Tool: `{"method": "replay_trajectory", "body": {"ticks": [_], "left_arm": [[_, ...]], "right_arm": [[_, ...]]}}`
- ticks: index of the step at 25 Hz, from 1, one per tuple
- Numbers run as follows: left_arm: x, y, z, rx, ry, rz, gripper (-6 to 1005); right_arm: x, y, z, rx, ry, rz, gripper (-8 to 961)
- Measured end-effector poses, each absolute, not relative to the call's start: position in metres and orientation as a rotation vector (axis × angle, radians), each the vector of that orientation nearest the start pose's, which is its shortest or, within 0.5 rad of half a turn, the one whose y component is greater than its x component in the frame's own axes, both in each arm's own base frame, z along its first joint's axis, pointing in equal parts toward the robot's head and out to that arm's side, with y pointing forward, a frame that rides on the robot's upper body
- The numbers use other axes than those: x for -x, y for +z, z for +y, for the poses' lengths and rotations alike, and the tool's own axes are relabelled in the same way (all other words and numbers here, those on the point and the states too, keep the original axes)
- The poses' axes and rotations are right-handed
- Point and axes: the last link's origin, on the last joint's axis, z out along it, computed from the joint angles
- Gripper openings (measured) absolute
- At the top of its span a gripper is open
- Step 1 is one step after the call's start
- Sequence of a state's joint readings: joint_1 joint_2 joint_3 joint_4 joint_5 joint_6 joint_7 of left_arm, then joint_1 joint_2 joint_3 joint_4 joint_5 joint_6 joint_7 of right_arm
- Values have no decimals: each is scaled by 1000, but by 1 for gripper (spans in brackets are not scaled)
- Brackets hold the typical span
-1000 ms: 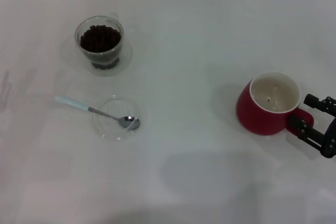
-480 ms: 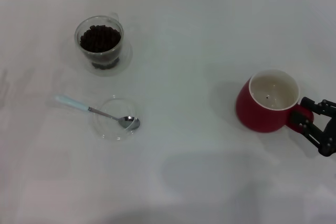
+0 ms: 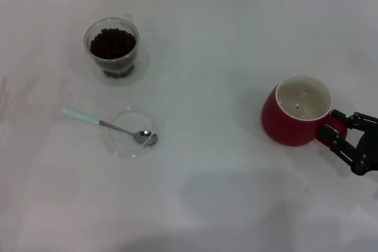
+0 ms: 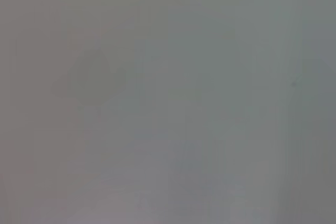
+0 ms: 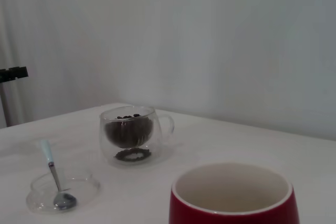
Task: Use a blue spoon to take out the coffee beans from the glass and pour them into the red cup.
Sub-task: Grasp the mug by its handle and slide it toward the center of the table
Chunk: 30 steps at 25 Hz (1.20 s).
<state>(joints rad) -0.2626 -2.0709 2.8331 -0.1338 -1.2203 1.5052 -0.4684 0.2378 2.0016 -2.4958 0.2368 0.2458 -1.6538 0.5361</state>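
White bench surface carries everything. Toward the far left corner stands a small clear glass cup with thick walls, filled with dark brown coffee beans. Nearer the front, on the left, a teaspoon with a pale blue handle rests its silver bowl in a shallow clear round glass dish. By the right edge sits a glossy red mug with a cream inside. The black right end effector has its fingers clamped on the mug's red handle. Only the black tip of the left end effector is visible.
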Motion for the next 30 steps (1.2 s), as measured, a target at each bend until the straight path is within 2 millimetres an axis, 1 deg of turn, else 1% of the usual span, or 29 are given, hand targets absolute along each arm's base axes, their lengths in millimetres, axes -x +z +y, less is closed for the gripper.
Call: {"method": "replay_trajectory", "body": {"ticks": [14, 17, 20, 30], "left_arm": [[383, 29, 243, 1619, -760, -556, 627], [383, 29, 243, 1618, -761, -557, 628], [383, 29, 243, 1617, -761, -557, 628], [383, 29, 243, 1617, -761, -557, 627]], "right_arm": [[-384, -7, 179, 2270, 692, 576, 303], [-381, -9, 180, 2287, 701, 572, 260], [-375, -15, 182, 2321, 732, 559, 216], [-339, -49, 189, 2495, 879, 499, 237]]}}
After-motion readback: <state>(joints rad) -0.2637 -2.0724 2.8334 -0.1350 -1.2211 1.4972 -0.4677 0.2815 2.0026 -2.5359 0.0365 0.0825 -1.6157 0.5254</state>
